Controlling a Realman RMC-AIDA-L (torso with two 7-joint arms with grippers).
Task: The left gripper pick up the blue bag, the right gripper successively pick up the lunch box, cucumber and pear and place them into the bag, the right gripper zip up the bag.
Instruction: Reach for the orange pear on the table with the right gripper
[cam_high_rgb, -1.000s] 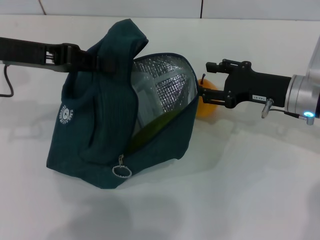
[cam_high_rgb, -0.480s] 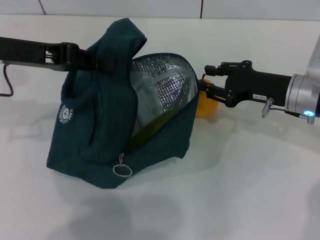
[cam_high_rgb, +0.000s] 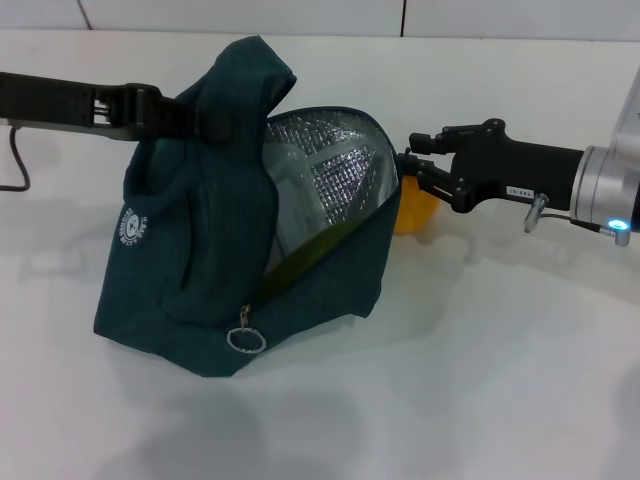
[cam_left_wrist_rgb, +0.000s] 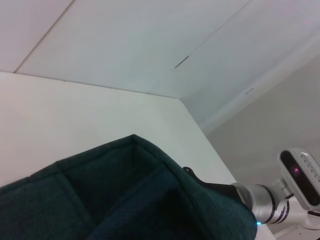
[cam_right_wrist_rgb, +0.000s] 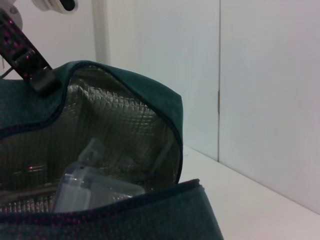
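Note:
The blue bag (cam_high_rgb: 200, 250) stands on the white table with its mouth open toward my right, silver lining showing. My left gripper (cam_high_rgb: 192, 118) is shut on its top fabric and holds it up. The lunch box (cam_right_wrist_rgb: 92, 187) lies inside the bag. An olive-green strip at the lower rim looks like the cucumber (cam_high_rgb: 300, 258). My right gripper (cam_high_rgb: 412, 178) is closing on the orange-yellow pear (cam_high_rgb: 413, 215), right at the bag's mouth. The bag's rim hides part of the pear. The bag also shows in the left wrist view (cam_left_wrist_rgb: 125, 200) and the right wrist view (cam_right_wrist_rgb: 125, 215).
The ring zip pull (cam_high_rgb: 243, 340) hangs at the bag's lower front. The white table (cam_high_rgb: 500, 380) extends in front and to the right. A white wall stands behind. My right arm (cam_left_wrist_rgb: 260, 202) shows beyond the bag in the left wrist view.
My right gripper has closed further at the pear. The left arm and the bag have hardly moved.

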